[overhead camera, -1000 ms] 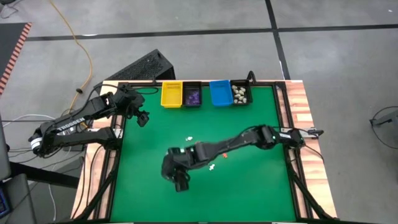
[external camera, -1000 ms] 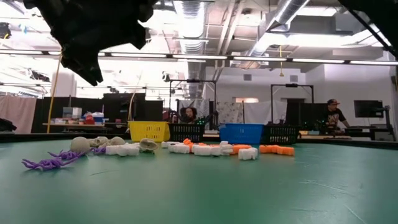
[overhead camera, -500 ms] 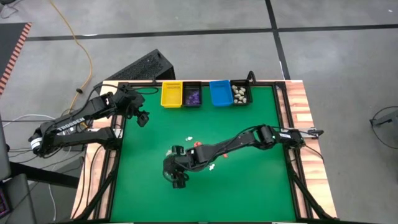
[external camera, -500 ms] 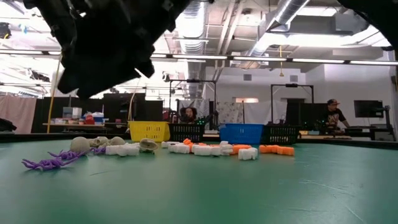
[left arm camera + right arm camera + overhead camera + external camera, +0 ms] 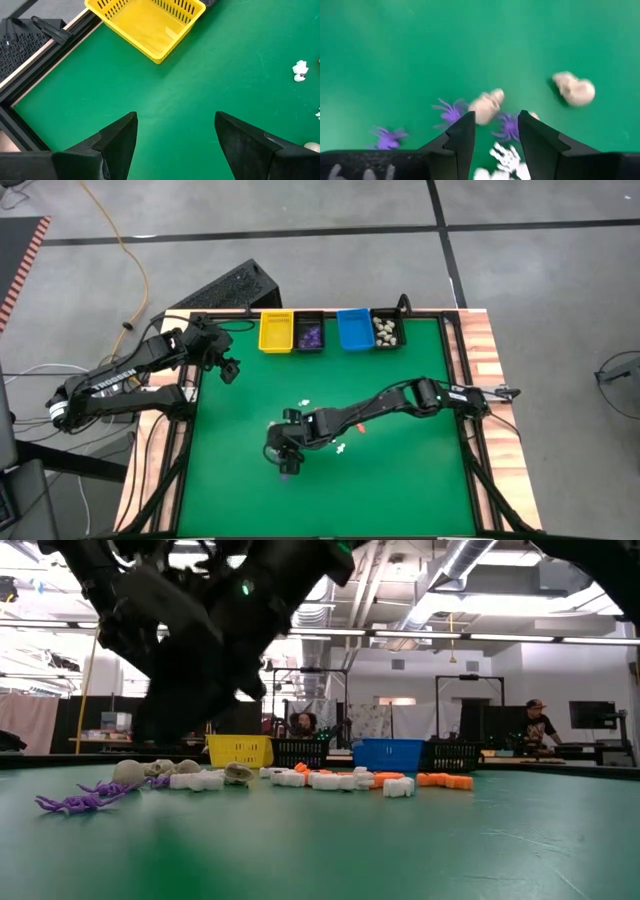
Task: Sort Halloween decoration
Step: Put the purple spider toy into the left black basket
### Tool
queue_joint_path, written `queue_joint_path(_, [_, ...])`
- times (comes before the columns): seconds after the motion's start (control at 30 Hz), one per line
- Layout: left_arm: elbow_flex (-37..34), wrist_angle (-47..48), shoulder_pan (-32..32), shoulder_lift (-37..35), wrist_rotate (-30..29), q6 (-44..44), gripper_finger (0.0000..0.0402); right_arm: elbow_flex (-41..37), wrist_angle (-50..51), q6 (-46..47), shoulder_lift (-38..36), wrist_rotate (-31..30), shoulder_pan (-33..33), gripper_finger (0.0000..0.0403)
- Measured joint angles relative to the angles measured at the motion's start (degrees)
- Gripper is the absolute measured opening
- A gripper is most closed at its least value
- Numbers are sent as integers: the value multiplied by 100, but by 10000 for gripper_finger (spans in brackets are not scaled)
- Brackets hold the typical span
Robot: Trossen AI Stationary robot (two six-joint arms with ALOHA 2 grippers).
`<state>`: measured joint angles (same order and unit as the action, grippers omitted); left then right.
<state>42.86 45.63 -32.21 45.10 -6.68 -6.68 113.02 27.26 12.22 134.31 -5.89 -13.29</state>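
The right gripper [image 5: 495, 131], fingers apart and seemingly empty, hangs low over purple spiders [image 5: 451, 111] and cream skulls [image 5: 575, 89] mid-table, arm stretched across. The left gripper [image 5: 175, 135] waits open beside the yellow bin [image 5: 148, 22].

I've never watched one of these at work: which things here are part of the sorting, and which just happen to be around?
Part of the job:
- purple spiders
- beige skulls
- white skeleton
- orange pieces
- yellow bin, blue bin
- right hand, over the pile

Just around:
- orange cable on the floor
- person in the room behind
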Motion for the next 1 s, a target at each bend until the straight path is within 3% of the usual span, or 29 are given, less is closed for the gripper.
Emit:
queue_joint_path(0.37, [-1,-2,-2,0,0,2,256,-90,-109,279,-1,-4,37,147])
queue_joint_path(1.0, [1,-4,-1,0,0,44,256,-87,-64,235,5,-81,72,146])
